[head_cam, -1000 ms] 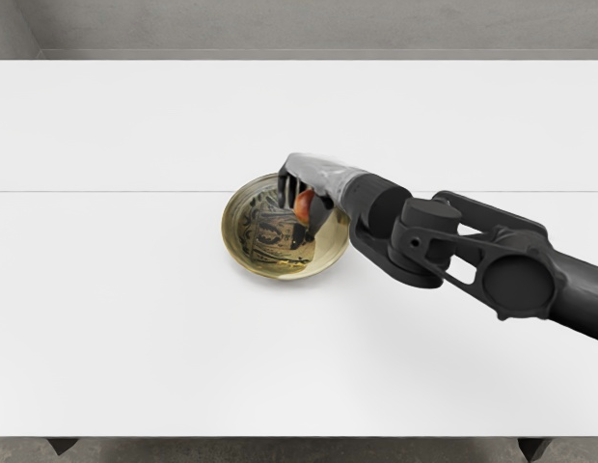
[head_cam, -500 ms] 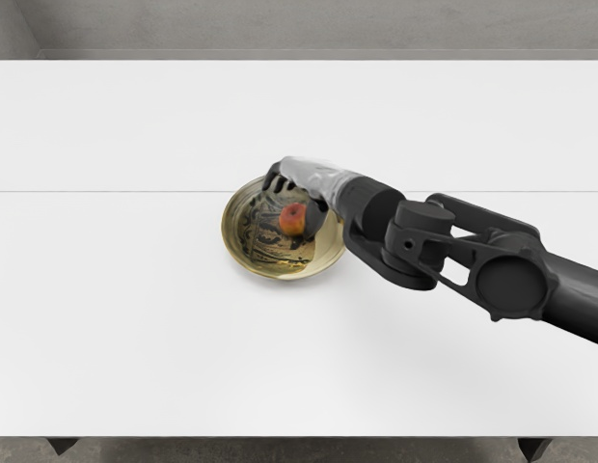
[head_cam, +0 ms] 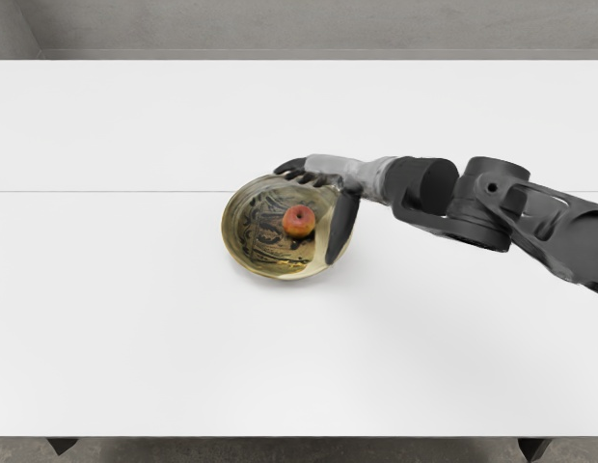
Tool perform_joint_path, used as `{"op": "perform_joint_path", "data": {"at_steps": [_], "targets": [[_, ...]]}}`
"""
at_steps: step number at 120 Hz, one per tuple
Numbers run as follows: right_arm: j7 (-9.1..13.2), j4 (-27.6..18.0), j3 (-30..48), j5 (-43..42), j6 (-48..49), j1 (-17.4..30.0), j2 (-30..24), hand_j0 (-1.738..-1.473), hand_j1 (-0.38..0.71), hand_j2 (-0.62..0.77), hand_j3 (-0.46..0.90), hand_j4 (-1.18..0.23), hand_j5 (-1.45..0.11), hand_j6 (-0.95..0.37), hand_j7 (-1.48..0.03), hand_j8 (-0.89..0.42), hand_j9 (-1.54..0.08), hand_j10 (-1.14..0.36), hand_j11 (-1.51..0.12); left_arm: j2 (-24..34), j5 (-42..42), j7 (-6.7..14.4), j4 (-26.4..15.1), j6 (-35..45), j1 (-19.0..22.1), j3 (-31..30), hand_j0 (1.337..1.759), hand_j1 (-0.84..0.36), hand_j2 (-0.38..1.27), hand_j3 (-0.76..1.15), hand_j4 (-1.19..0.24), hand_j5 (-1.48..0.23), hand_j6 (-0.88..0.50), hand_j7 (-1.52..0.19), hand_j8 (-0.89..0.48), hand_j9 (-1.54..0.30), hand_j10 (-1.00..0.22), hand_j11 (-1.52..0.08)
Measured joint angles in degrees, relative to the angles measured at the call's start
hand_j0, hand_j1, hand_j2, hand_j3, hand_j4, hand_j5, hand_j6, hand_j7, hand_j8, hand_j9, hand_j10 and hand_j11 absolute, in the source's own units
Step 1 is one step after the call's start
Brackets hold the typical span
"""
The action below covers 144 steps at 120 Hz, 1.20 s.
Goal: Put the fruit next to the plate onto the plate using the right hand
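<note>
Fruit [head_cam: 299, 221] and right hand [head_cam: 325, 183] are apart: the hand is spread wide and holds nothing. Its dark fingers [head_cam: 294, 175] reach over the far edge of the plate [head_cam: 233, 230], and its thumb [head_cam: 339, 230] points down along the right rim; whether the thumb touches the rim cannot be told. Just left of the thumb, the small red-orange fruit lies free inside the plate, a little right of its centre. The golden, patterned plate sits near the middle of the white table [head_cam: 135, 318], and the dark right arm [head_cam: 492, 207] runs off to the right edge.
</note>
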State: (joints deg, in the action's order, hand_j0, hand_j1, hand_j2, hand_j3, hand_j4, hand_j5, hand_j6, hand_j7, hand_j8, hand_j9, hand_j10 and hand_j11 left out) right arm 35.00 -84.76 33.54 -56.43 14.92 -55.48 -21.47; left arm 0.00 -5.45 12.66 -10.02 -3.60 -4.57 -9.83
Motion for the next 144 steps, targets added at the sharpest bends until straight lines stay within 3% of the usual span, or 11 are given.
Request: {"op": "perform_joint_path", "data": {"at_steps": [35,70,95,144], "targets": [[0.00,-0.03,4.55,21.92,16.46,0.45,-12.23,-1.658,-0.33,0.00,0.00,-0.02,-0.03,-0.02,-0.03,-0.02,-0.03,-0.02,-0.03,0.00,0.00,0.00,0.00,0.00,0.00,0.01,1.658,0.35,0.00,0.00,0.00,0.00,0.00,0.00,0.00,0.00,0.00,0.00],[0.00,0.28,5.26,39.27,19.87,0.72,-25.16,-1.658,-0.34,0.00,0.00,-0.01,-0.01,-0.01,-0.01,-0.01,-0.01,-0.01,-0.01,0.00,0.00,0.00,0.00,0.00,0.00,0.03,1.658,0.35,0.00,0.00,0.00,0.00,0.00,0.00,0.00,0.00,0.00,0.00],[0.00,0.05,5.22,45.02,20.07,0.74,-30.94,-1.658,-0.35,0.00,0.00,0.00,0.00,0.00,0.00,0.00,0.00,0.00,0.00,0.00,0.00,0.00,-0.21,0.00,0.00,0.01,1.658,0.35,0.00,0.00,0.00,0.00,0.00,0.00,0.00,0.00,0.00,0.00],[0.00,-0.22,5.21,46.26,20.10,0.75,-32.12,-1.658,-0.35,0.00,0.00,0.00,0.00,0.00,0.00,0.00,0.00,0.00,0.00,0.00,0.00,0.00,-0.35,0.00,0.00,0.00,1.658,0.35,0.00,0.00,0.00,0.00,0.00,0.00,0.00,0.00,0.00,0.00]]}}
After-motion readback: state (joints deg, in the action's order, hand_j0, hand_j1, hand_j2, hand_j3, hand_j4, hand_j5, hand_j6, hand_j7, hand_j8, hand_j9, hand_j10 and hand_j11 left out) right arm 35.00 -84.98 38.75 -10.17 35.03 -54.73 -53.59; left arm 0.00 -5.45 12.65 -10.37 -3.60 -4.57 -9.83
